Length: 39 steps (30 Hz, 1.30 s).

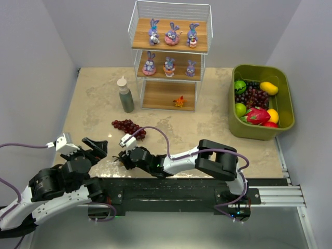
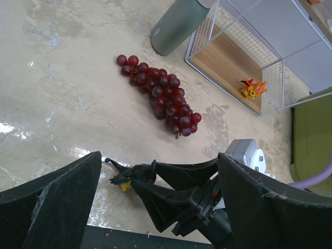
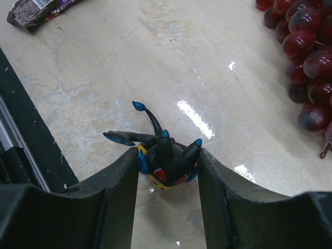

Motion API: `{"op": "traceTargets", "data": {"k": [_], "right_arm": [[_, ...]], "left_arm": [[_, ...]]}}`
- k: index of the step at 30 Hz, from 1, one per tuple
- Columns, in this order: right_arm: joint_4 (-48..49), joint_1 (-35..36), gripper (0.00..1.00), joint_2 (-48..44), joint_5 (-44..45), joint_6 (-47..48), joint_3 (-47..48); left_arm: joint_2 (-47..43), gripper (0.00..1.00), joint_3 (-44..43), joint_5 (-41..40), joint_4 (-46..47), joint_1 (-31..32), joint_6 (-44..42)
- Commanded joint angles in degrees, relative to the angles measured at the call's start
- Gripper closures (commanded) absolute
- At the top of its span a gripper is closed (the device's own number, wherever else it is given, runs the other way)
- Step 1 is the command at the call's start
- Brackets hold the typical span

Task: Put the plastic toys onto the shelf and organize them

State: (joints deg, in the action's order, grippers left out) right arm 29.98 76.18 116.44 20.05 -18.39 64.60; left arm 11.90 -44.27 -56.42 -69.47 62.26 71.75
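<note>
Black bug (image 3: 167, 163) is right between the right gripper (image 3: 168, 155) fingers, jaws drawn in about halfway, both pads touching its sides, and it sits on the table (image 1: 207, 124) close to the near edge. Left gripper (image 1: 98, 148) hangs just to the left of it, jaws spread wide, nothing in them, the two tools nearly nose to nose. Tight spot down there: the dark rail (image 1: 171, 187) runs along the edge just in front of the bug. Ahead, the grapes (image 1: 128, 126) lie near, apart from the bug, and beyond them the bottle (image 1: 125, 96) stands upright just left of the shelf (image 1: 171, 5). Right of the grapes there's a broad bare stretch of table leading to the shelf front. Up on the shelf, three bunnies (image 1: 171, 33) stand on the top board, three more on the middle, and the orange creature (image 1: 179, 101) is alone on the bottom board, towards its right side. Green bin (image 1: 288, 124) of fruit sits at the right edge. Tabletop is pale, marbled and glossy, with plain light walls (image 1: 31, 62) on three sides.
</note>
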Motion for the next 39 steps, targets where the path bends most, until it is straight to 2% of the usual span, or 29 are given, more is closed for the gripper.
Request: {"op": "traceTargets", "data": {"k": [1, 7, 10, 21, 26, 32, 39], "right_arm": [[1.1, 0.5, 0.75, -0.7, 1.9, -0.6, 0.9], [-0.3, 0.5, 0.92, -2.4, 3.8, 1.3, 1.7], [-3.9, 0.5, 0.97, -4.0, 6.3, 2.2, 3.2], [-18.9, 0.5, 0.99, -12.0, 19.6, 3.1, 6.1], [-27.7, -1.5, 0.99, -12.7, 25.5, 3.9, 12.0], [-31.0, -9.5, 0.99, -12.2, 23.0, 4.7, 15.7], [-25.8, -18.2, 0.99, -7.0, 19.7, 8.9, 19.2]], "left_arm": [[-0.9, 0.03, -0.8, -2.6, 2.1, 0.0, -0.3], [-0.7, 0.03, -0.8, -2.5, 2.3, 0.0, -0.4], [-0.7, 0.03, -0.8, -2.5, 2.3, 0.0, -0.5], [-0.7, 0.03, -0.7, -2.4, 2.5, 0.0, -0.8], [-0.6, 0.02, -0.7, -2.3, 2.7, 0.0, -0.9], [-0.6, 0.02, -0.6, -2.3, 2.8, 0.0, -1.0], [-0.3, 0.02, -0.6, -2.3, 2.9, 0.0, -1.3]]}}
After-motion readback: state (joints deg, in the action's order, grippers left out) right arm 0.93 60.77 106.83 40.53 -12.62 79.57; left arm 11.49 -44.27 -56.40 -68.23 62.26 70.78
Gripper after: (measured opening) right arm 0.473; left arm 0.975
